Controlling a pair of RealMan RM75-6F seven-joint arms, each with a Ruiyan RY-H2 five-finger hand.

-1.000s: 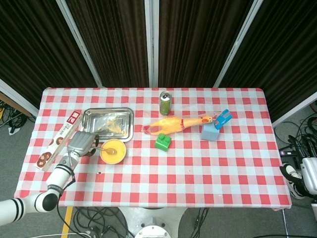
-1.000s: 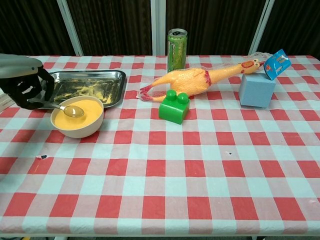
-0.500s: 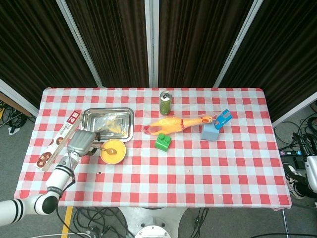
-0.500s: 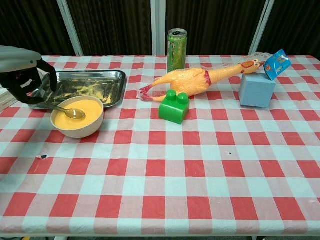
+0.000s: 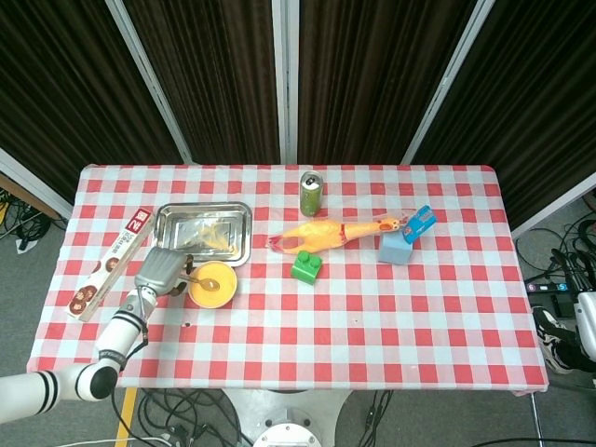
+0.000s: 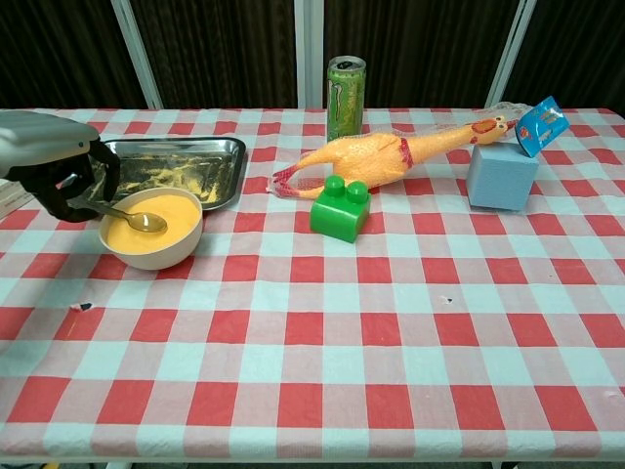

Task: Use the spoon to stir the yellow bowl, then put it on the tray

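Cardboard shows first at the far left edge: a long snack box (image 5: 112,264) lying on the checked tablecloth (image 6: 322,352), just left of the left hand (image 6: 61,176). That hand's dark fingers (image 6: 82,188) are curled in and pinch the handle of the metal spoon (image 6: 129,215), whose tip sits in the yellow bowl (image 6: 152,232) on the yellow filling. The right hand is only partly in view, at the right edge.

Just behind the bowl lies the steel tray (image 6: 227,174), streaked with yellow residue, its near rim close to the bowl's far rim. Here the risks gather. The bowl looks light and stands free, so a stir that drags against its wall could likely slide or tip it and spill onto the cloth. The pinch on a thin, smooth handle looks slight; the spoon may well twist or slip out as it is lifted. A loaded spoon carried over the gap to the tray could drip.

Further right stand a green building block (image 6: 341,208), a rubber chicken (image 6: 386,157), a green drink can (image 6: 345,97) and a blue box (image 6: 501,175) with a blue packet (image 6: 540,124) on it, all well apart from the working area and unlikely to be disturbed.
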